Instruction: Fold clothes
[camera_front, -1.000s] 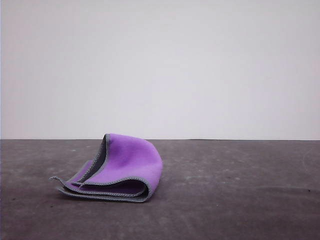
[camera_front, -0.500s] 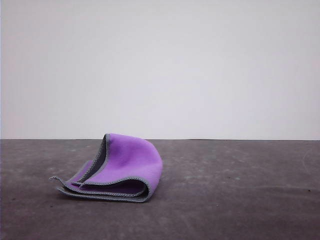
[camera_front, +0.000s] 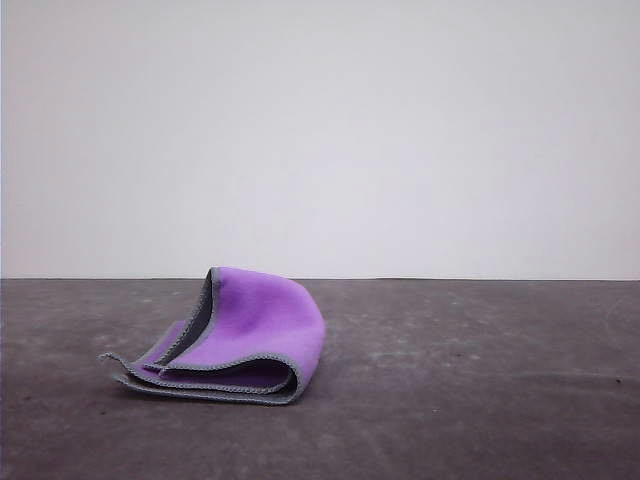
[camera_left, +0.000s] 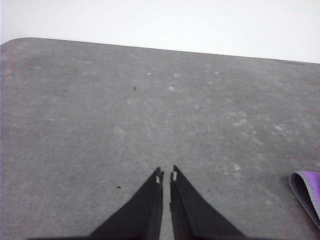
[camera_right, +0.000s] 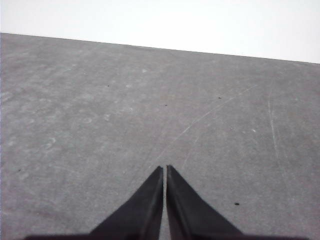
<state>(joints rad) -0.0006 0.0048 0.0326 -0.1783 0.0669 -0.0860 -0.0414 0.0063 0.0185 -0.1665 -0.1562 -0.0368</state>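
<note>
Cloth (camera_front: 245, 335): folded over, purple face out, grey stitched edge showing; lying on grey surface (camera_front: 480, 400), about 8 o'clock of centre in front view.
Left pincer (camera_left: 166, 176): clenched, empty, above bare surface.
Right pincer (camera_right: 164, 169): clenched, empty.

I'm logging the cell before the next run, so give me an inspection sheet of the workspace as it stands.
Surface: dark grey table, scuffed, with light scratches.
Job's things: cloth lies loosely folded, purple face out, grey edging showing, one flap standing up.
Clutter: nothing seen.
Grippers: left gripper and right gripper both over bare table, jaws shut, holding nothing.
Cables: nothing seen.
Surroundings: plain white wall behind the table.
</note>
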